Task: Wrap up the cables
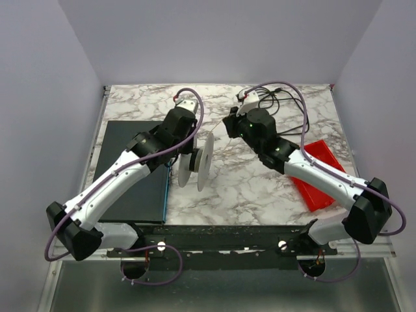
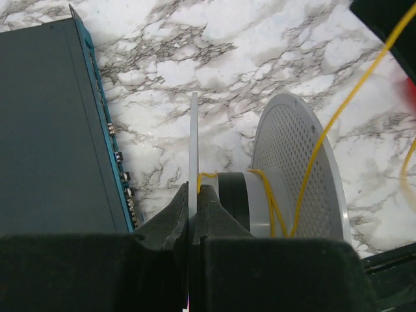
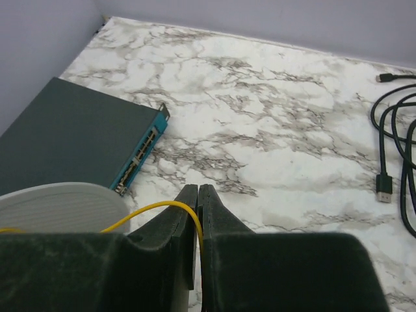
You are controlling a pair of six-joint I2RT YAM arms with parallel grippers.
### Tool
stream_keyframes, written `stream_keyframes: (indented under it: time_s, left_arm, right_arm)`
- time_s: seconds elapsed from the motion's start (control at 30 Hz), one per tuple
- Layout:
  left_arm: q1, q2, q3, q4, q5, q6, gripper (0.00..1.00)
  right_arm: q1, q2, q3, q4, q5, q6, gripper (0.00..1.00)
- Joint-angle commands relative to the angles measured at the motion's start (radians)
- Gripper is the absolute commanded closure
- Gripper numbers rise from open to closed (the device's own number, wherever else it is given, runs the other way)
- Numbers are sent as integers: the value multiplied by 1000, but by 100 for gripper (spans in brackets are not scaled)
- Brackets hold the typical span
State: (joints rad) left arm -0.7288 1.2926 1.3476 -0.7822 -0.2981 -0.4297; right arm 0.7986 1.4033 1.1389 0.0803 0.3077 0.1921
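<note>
Cables [image 3: 384,185], thin black loops with plug ends, on veined marble table [image 3: 279,130]

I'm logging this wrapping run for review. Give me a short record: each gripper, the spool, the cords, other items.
left gripper: jaws shut on one disc of the spool, held on edge
right gripper: jaws shut on the yellow cord
yellow cord: a few turns round the spool's hub, running on to the right gripper
black cables: loose on the table, far right, untouched
dark box: flat, left of the spool
red tray: right side, partly under the right arm
</note>
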Motion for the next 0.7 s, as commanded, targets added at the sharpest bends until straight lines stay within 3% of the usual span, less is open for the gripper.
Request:
stream_keyframes:
  time_s: [0.0,0.37,0.67]
  left_arm:
    - [-8,-116,2,32,79,8,100]
    - [14,-218,114,44,103,-83,100]
    - [15,-235,104,164,63,-194,100]
  right_arm:
    - [-88,44,17,-22,-215,57,89]
    - [-165,78,-217,321,-619,301,86]
    - [-148,107,-377,607,-815,513,85]
